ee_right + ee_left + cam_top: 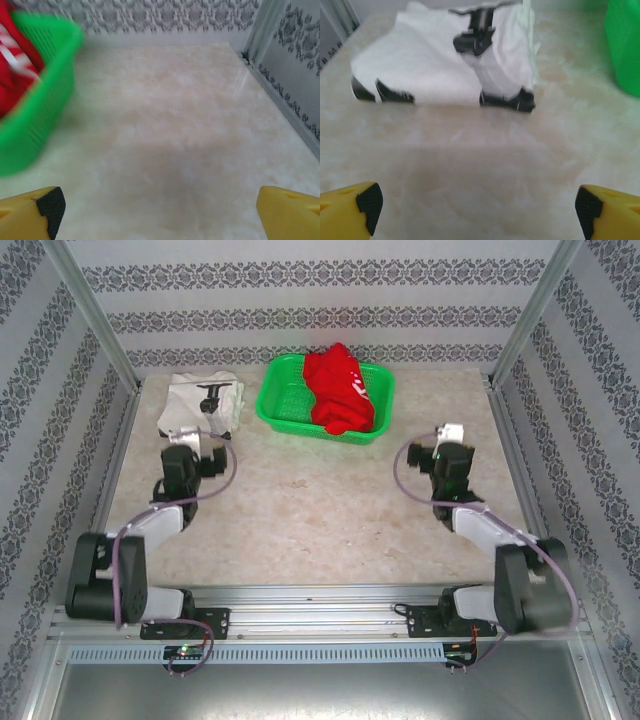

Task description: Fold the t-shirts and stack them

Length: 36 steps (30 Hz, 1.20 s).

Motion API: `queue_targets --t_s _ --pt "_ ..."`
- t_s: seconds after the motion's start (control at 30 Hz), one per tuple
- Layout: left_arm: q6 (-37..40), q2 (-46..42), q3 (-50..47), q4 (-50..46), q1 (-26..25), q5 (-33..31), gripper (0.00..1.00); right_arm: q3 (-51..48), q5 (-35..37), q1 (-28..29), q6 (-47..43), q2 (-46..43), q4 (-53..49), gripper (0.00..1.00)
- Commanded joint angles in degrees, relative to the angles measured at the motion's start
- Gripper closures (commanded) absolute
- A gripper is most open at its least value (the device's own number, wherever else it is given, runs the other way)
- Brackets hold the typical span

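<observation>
Locate white t-shirt [200, 405] at far-left corner of table [320, 510], lying flat in a compact, roughly rectangular bundle w/ black graphic facing up; confirm same from left wrist cam, black-trimmed edges along its near side; locate red t-shirt [340, 390] bunched inside green mesh basket [275, 410] at far centre, heaped above the rim and spilling over the near-right edge; note white striping on the red cloth in right wrist view, print otherwise unreadable; record shirts well apart, not stacked, basket just right of the white one w/ a strip of bare table between; find left gripper [205, 445] near the white t-shirt's near edge, aimed at it, apart from the cloth per wrist view; see yellow fingers [342, 212] w/ black pads spread wide, nothing between but bare tabletop; find right gripper [440, 440] over bare table to the right of basket, clear of it; see jaws likewise wide, empty; note no fingertip touches the surface.
</observation>
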Motion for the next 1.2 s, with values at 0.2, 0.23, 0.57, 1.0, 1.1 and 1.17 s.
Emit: queue_targets --t_s 0.2,0.23,0.57,1.0,1.1,1.17 --pt "-16.01 6.41 47.82 -64.43 -7.72 2.45 0.0 49.67 -17.65 6.42 12.46 10.13 -58.79 0.02" --pt "-16.16 8.47 51.5 -68.07 -9.17 2.4 0.0 54.77 -18.93 7.5 12.53 13.83 -62.09 0.02" --pt "-21.08 4.74 44.74 -62.39 -14.34 11.76 0.0 77.41 -25.52 11.16 17.41 40.81 -68.49 0.02" --pt "-33.4 10.49 38.14 -49.41 -13.52 16.32 0.0 95.82 -22.75 14.06 20.03 62.82 -74.94 0.09" --pt "-37.03 14.93 39.49 -48.13 -12.64 17.28 0.0 95.43 -21.08 14.07 20.78 63.16 -75.07 0.15" --pt "-39.16 17.54 40.26 -46.34 -12.45 17.85 0.0 94.56 -20.53 13.98 21.31 62.33 -73.89 0.34"
